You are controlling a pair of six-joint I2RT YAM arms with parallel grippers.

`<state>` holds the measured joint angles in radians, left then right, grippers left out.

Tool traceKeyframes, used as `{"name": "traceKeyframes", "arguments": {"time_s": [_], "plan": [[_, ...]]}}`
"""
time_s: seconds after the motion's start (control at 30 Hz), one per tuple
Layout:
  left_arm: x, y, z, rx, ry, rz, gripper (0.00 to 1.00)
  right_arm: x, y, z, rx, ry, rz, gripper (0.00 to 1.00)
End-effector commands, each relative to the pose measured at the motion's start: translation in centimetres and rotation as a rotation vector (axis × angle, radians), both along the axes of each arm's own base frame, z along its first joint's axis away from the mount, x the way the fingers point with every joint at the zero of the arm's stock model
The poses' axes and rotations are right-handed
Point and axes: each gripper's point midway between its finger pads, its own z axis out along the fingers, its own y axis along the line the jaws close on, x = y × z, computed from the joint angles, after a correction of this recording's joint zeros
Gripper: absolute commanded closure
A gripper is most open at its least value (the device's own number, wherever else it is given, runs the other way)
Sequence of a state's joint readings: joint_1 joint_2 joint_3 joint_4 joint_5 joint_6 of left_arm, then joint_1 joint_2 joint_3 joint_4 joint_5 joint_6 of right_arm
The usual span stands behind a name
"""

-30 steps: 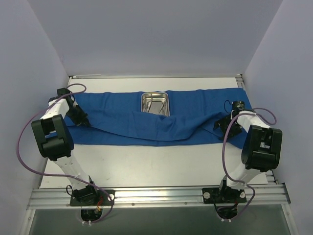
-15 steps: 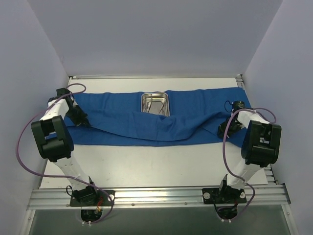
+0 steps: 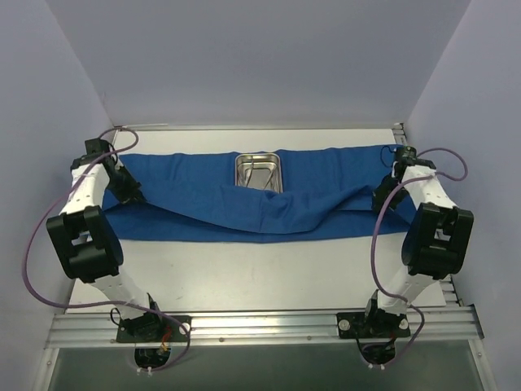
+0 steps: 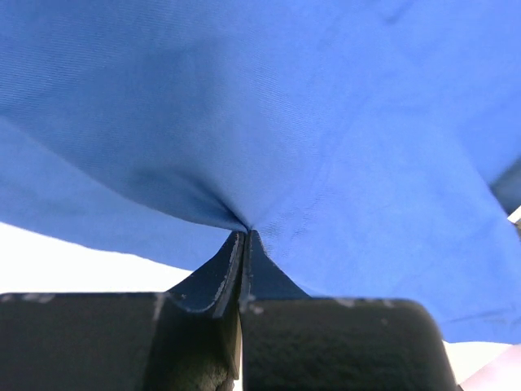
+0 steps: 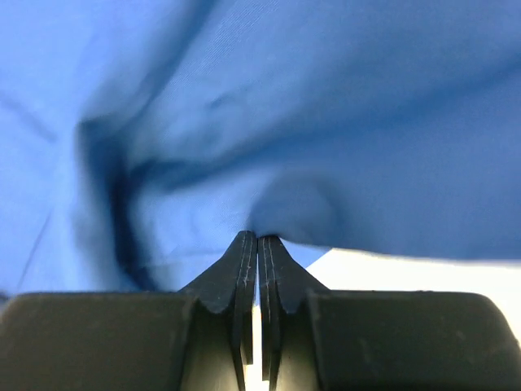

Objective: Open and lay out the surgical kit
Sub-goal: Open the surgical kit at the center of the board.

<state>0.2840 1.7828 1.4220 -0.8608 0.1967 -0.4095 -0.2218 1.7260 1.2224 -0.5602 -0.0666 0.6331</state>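
Observation:
The surgical kit's royal-blue cloth wrap (image 3: 244, 208) lies in a wide band across the table, its near fold sagging in the middle. A small steel tray (image 3: 278, 173) sits on it at the back centre, with slim shapes inside too small to make out. My left gripper (image 3: 132, 195) is shut on the cloth's left end, and the pinch shows in the left wrist view (image 4: 244, 233). My right gripper (image 3: 383, 201) is shut on the cloth's right end, where blue cloth (image 5: 293, 122) bunches at the closed tips (image 5: 257, 237).
White tabletop (image 3: 244, 277) shows in front of the cloth. Pale walls close in on the left, right and back. A metal rail (image 3: 260, 326) with both arm bases runs along the near edge, and purple cables loop beside each arm.
My right gripper has shut on the cloth's right end. Both arms have swung outward and toward the back, and the cloth's two ends have risen with them.

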Motion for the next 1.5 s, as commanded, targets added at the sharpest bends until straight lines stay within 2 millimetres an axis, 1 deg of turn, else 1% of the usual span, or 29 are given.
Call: {"name": "traceKeyframes", "arguments": {"time_s": [0.0,0.07,0.1,0.13,0.17,0.23,0.27,0.33,0.37,0.43,0.47,0.5,0.53,0.6,0.67,0.7,0.8,0.9,0.93,1.03,1.1,1.17,1.23,1.3,1.33,1.37,1.4,1.43,1.47], "plan": [[-0.6,0.0,5.5,0.058,-0.136,-0.009,0.98,-2.1,-0.6,5.2,-0.065,-0.018,0.061,1.0],[-1.1,-0.1,6.7,0.063,-0.17,0.0,0.98,-2.7,-0.4,6.9,-0.064,-0.056,0.065,1.0],[-1.6,-0.2,8.2,0.073,-0.211,0.012,0.98,-3.3,-0.2,7.4,-0.061,-0.054,0.066,1.0],[-2.1,-0.3,8.4,0.074,-0.22,0.018,0.98,-3.7,-0.3,7.8,-0.061,-0.06,0.062,1.0],[-2.7,-0.4,10.0,0.087,-0.267,0.026,0.98,-4.0,-0.3,8.8,-0.07,-0.087,0.064,1.0],[-3.9,-0.7,10.5,0.089,-0.276,0.029,0.98,-4.9,-0.1,9.7,-0.073,-0.095,0.066,1.0],[-4.7,-0.9,11.6,0.099,-0.305,0.03,0.98,-5.6,-0.2,10.4,-0.088,-0.1,0.066,1.0],[-6.1,-1.0,12.2,0.119,-0.307,0.032,0.98,-6.4,-0.4,11.3,-0.11,-0.101,0.068,1.0],[-7.0,-1.0,13.3,0.148,-0.333,0.032,0.98,-7.1,-0.4,12.3,-0.126,-0.109,0.066,1.0],[-8.4,-1.0,14.0,0.193,-0.334,0.033,0.98,-8.4,-1.7,13.2,-0.22,-0.09,0.05,1.0],[-9.4,-0.3,15.3,0.251,-0.362,0.06,0.98,-9.7,-2.0,13.9,-0.252,-0.075,0.044,1.0],[-10.0,-0.4,15.8,0.278,-0.375,0.05,0.98,-10.6,-3.0,14.8,-0.316,-0.066,0.02,1.0],[-10.6,-0.2,16.3,0.311,-0.382,0.05,0.98,-11.3,-3.3,15.3,-0.342,-0.063,0.016,1.0],[-12.3,1.2,18.4,0.431,-0.419,0.082,0.98,-13.3,-3.7,16.7,-0.393,-0.076,-0.001,1.0],[-13.6,1.4,20.5,0.505,-0.472,0.083,0.98,-15.4,-4.6,17.9,-0.467,-0.067,-0.028,1.0],[-14.3,2.5,21.8,0.584,-0.482,0.104,0.98,-15.8,-4.6,18.3,-0.482,-0.083,-0.028,1.0],[-16.3,3.3,24.0,0.697,-0.51,0.122,0.98,-17.5,-3.9,18.1,-0.462,-0.098,-0.039,1.0],[-18.3,3.6,24.6,0.763,-0.526,0.136,0.97,-19.0,-2.9,16.5,-0.419,-0.065,-0.017,1.0],[-18.8,3.9,23.9,0.781,-0.503,0.14,0.97,-19.4,-2.5,16.3,-0.409,-0.071,-0.006,1.0],[-20.5,4.6,23.1,0.849,-0.491,0.171,0.97,-20.2,-2.0,16.9,-0.404,-0.127,0.011,1.0],[-21.4,5.2,23.3,0.869,-0.503,0.236,0.97,-20.6,-2.1,17.4,-0.423,-0.156,0.007,1.0],[-22.0,5.8,24.4,0.887,-0.521,0.294,0.97,-20.9,-2.1,17.8,-0.434,-0.184,-0.006,1.0],[-22.0,5.7,25.0,0.88,-0.542,0.307,0.91,-21.0,-2.1,18.2,-0.439,-0.205,-0.014,1.0],[-21.8,5.7,25.5,0.872,-0.556,0.319,0.81,-21.0,-1.8,18.3,-0.43,-0.22,-0.007,0.94],[-21.6,5.5,25.5,0.864,-0.56,0.309,0.81,-20.9,-1.7,18.3,-0.422,-0.223,-0.003,0.74],[-21.0,5.1,25.3,0.847,-0.568,0.277,0.81,-20.6,-1.6,18.2,-0.411,-0.22,0.003,0.65],[-20.5,4.8,24.6,0.838,-0.558,0.249,0.8,-20.3,-1.4,18.1,-0.4,-0.218,0.01,0.59],[-20.0,4.6,24.4,0.827,-0.561,0.233,0.62,-19.9,-1.1,18.0,-0.378,-0.219,0.03,0.53],[-19.5,4.3,23.8,0.82,-0.549,0.2,0.49,-19.0,-0.9,18.0,-0.363,-0.223,0.042,0.4]]}}
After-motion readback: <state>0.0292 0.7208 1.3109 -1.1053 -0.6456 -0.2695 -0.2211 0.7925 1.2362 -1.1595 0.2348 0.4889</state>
